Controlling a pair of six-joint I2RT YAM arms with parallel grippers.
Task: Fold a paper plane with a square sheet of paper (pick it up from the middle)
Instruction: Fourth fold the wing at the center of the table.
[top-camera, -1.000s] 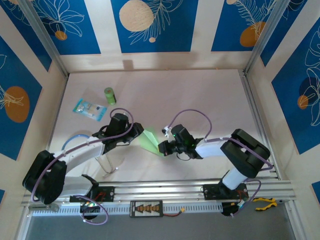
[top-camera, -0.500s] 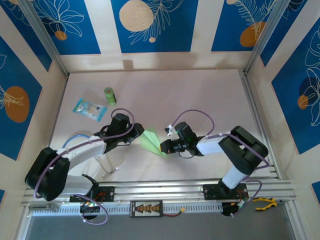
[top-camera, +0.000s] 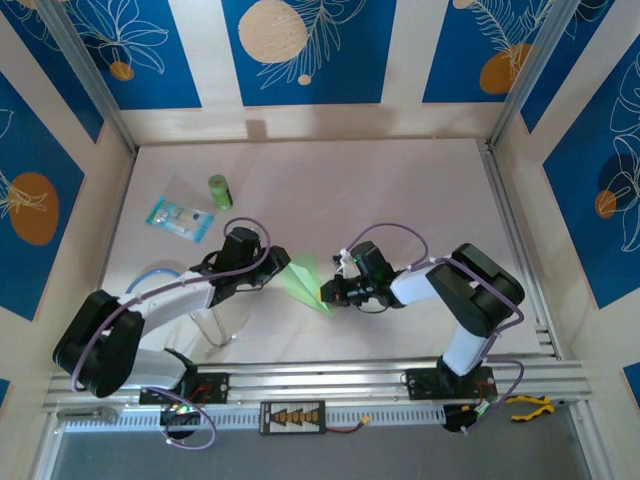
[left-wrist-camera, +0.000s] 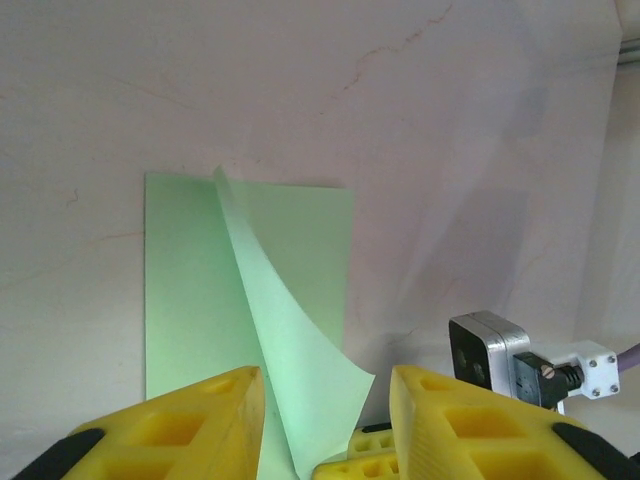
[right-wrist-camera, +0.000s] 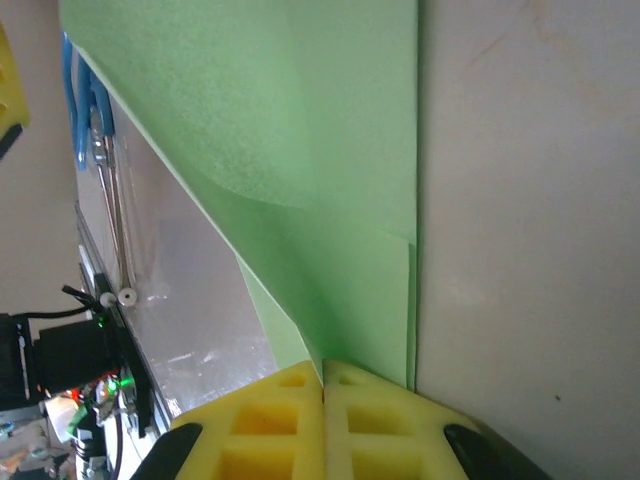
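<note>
No word, number or brand can be read. The packet (top-camera: 180, 217) at ten o'clock on the counter (top-camera: 400, 190) carries blue print too small to make out. The black box (top-camera: 292, 416) at six o'clock shows a row of orange marks, likewise illegible.

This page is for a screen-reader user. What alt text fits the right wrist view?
The right pincer, yellow-fingered, is shut on the edge of the pale-green paper, one layer of it curling up off the pale table.
</note>
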